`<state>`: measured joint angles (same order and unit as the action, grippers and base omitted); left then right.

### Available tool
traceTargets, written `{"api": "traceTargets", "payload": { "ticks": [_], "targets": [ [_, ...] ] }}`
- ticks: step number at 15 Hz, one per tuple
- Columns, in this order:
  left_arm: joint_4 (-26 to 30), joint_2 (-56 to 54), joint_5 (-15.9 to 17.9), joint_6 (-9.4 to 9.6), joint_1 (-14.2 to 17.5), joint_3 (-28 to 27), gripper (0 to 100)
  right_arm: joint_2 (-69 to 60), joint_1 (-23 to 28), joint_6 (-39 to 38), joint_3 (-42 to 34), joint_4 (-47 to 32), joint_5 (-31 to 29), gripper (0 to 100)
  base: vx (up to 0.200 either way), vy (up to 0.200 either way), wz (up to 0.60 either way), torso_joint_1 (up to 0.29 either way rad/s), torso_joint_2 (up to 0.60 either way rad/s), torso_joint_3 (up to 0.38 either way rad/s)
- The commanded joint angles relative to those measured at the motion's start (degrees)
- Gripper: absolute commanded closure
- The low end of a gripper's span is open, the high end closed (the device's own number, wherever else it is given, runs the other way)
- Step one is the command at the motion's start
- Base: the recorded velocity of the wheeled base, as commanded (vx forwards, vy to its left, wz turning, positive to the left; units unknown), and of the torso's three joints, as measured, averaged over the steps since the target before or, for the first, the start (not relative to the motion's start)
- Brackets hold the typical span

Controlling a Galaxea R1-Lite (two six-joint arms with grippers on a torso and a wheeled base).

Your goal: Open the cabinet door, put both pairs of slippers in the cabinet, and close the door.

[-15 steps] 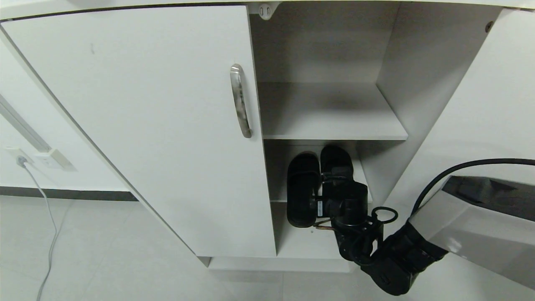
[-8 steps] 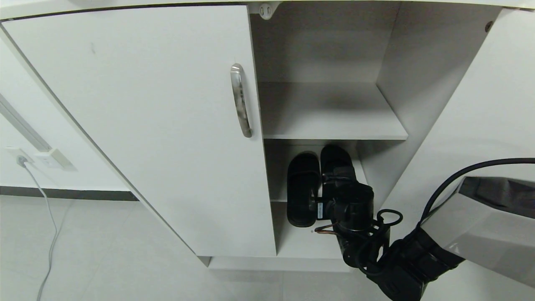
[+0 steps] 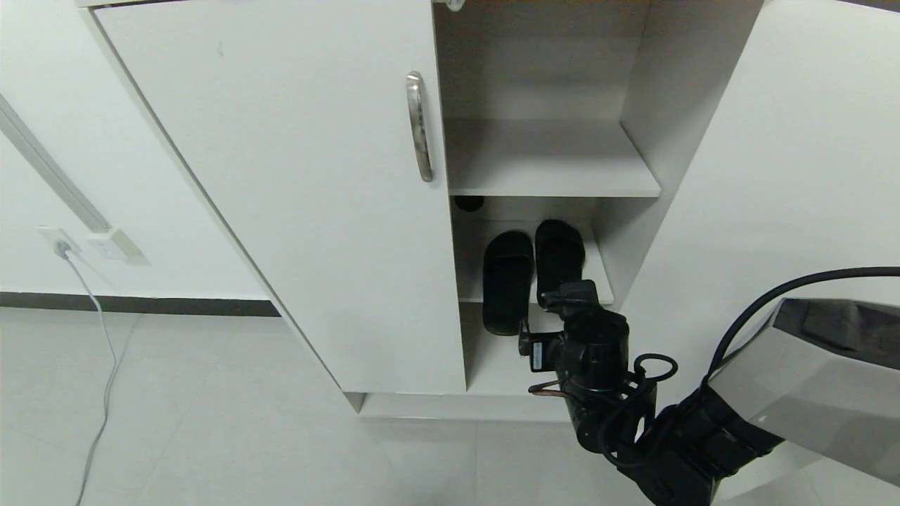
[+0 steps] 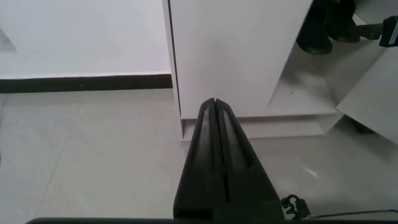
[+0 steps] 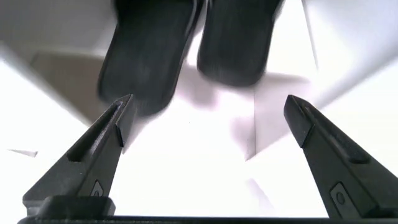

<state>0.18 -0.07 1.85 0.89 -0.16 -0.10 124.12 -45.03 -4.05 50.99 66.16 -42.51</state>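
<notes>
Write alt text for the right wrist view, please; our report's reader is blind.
The right claw, open and holding nothing, points at a pair of black slippers lying side by side inside the white cabinet. Its two dark fingers stand apart from the slippers, touching neither.

White cabinet (image 3: 548, 70): left door (image 3: 281, 176) shut, metal handle (image 3: 419, 126) upright along its inner edge; right door (image 3: 787, 176) swung wide open. Inside, upper shelf (image 3: 548, 158) across the compartment. Below it, lower shelf (image 3: 599, 284) with a pair of black slippers (image 3: 532, 267) side by side, touching or nearly so, the left one poking out past the front edge. At the back under the upper shelf, small dark shape (image 3: 469, 204), too hidden to identify. At the opening, right gripper (image 3: 571, 295), just in front of the right slipper's heel; contact not discernible. Off to the left: wall socket (image 3: 62, 247), grey cable (image 3: 98, 365) hanging down to the tiled floor (image 3: 211, 450), dark baseboard (image 3: 140, 304) along the wall.
</notes>
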Motion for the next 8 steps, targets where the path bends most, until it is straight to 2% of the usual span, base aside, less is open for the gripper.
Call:
{"api": "traceTargets", "payload": {
  "ticks": [1, 8],
  "targets": [
    [-0.01, 0.07, -0.01, -0.01, -0.02, 0.01, 100, -0.29, -0.06, 0.09, -0.10, 0.46, -0.21, 0, 0.000, 0.000, 0.00, 0.000, 0.00, 0.000],
    [-0.01, 0.07, -0.01, -0.01, -0.02, 0.01, 100, -2.57, -0.06, 0.27, -1.77, 0.46, -0.12, 0, 0.000, 0.000, 0.00, 0.000, 0.00, 0.000]
  ]
}}
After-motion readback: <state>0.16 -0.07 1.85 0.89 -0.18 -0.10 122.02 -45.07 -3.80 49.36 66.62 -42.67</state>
